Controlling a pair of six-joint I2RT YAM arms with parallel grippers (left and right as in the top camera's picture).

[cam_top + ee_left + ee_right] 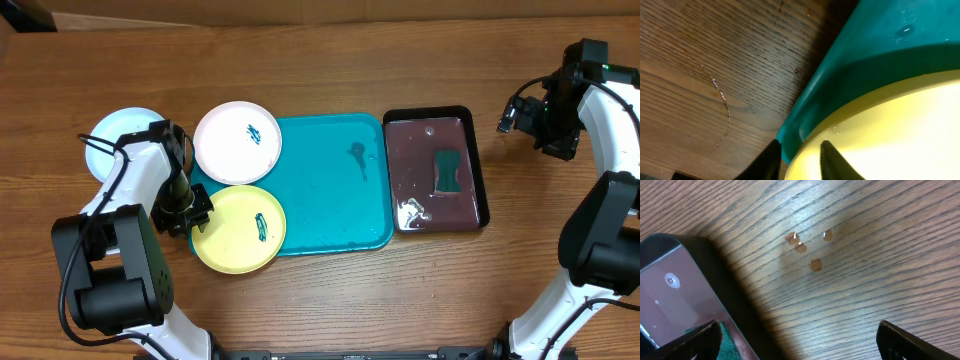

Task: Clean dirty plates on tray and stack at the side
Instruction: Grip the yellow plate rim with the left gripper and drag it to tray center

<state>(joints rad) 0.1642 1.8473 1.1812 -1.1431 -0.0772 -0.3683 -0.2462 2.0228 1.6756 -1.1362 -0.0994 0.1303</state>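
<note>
The turquoise tray (330,190) lies at the table's middle. The white plate (237,142) with a teal smear sits on its far left corner. The yellow-green plate (240,230), also smeared, overhangs its near left corner. The mint-blue plate (115,135) lies on the table left of the tray, partly under my left arm. My left gripper (192,213) is at the yellow-green plate's left rim. In the left wrist view its fingers (799,150) are closing across the rim of that plate (900,135), by the tray's edge (855,65). My right gripper (520,118) is open and empty over bare table.
A black tray (480,170) of dark liquid holds a teal sponge (447,172), right of the turquoise tray. In the right wrist view the black tray's corner (670,290) is at left, with a few droplets (807,247) on the wood. A dark smear (357,155) marks the turquoise tray.
</note>
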